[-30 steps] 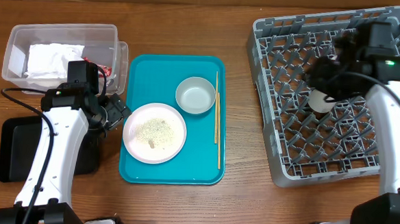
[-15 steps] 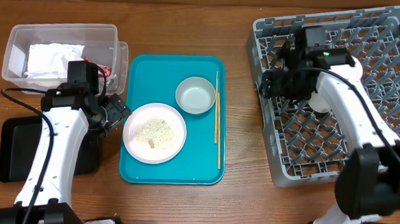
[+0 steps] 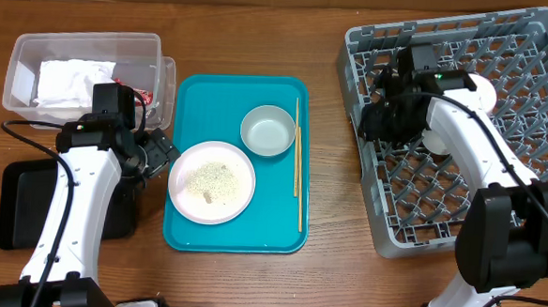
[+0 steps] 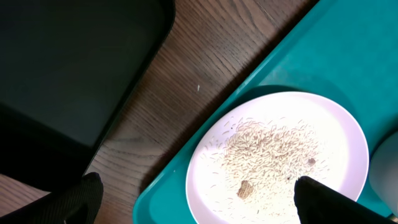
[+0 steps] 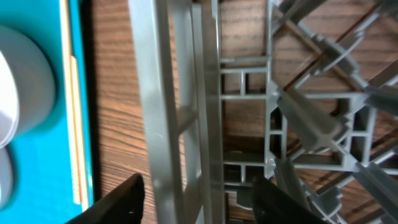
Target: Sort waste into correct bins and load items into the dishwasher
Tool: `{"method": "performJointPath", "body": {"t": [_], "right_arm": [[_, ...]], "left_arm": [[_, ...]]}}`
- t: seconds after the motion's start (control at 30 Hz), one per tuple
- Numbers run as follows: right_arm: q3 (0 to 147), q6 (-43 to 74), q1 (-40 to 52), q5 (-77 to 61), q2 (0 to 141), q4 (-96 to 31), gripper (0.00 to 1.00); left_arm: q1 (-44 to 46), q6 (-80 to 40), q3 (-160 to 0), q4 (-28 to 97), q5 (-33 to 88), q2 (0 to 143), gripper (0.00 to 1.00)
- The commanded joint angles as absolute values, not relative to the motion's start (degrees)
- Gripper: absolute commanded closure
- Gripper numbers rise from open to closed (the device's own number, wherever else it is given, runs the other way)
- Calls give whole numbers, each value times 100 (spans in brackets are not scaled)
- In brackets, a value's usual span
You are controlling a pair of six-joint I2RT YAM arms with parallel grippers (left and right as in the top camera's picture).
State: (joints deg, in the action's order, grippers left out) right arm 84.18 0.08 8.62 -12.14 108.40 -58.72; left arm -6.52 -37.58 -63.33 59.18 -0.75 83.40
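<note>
A pale plate with rice crumbs lies on the teal tray, beside a round bowl and chopsticks. My left gripper is open and empty at the plate's left edge. In the left wrist view its fingers straddle the plate rim and the crumbs. My right gripper is open and empty over the left wall of the grey dish rack; the right wrist view shows that wall between its fingers. A white cup sits in the rack.
The clear tub at the back left holds the white napkin, with the red wrapper at its right end. The black tray lies at the front left, under my left arm. Bare wood separates the teal tray and the rack.
My right arm has moved left from over the middle of the rack to its left wall, leaving the cup in the rack. The left arm has not moved.
</note>
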Motion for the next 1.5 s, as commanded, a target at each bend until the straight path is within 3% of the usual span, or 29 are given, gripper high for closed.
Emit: {"method": "performJointPath", "body": {"t": [0.0,0.27,0.4,0.67,1.13,1.47], "right_arm": [[8134,1,895,-1249,10873,-5769,47],[8051,231,1129,-1245,10879,-5607,58],[8053,694,1194,-1162,10879,-5280,72],[8053,1732,1194,-534,10879,-4781,83],[8053,3277,1194,-429,10879,-4180,82],[8055,3328,1245,-637,10877,-4209,77]], "left_arm": [[-674,-3837,-6335,5931,-56,8324,0],[-674,-3837,-6335,5931,-54,8324,0],[-674,-3837,-6335,5931,-56,8324,0],[-674,-3837,-6335,5931,-54,8324,0],[-674,-3837,-6335,5931,-56,8324,0],[-674,-3837,-6335,5931,-56,8324,0]]}}
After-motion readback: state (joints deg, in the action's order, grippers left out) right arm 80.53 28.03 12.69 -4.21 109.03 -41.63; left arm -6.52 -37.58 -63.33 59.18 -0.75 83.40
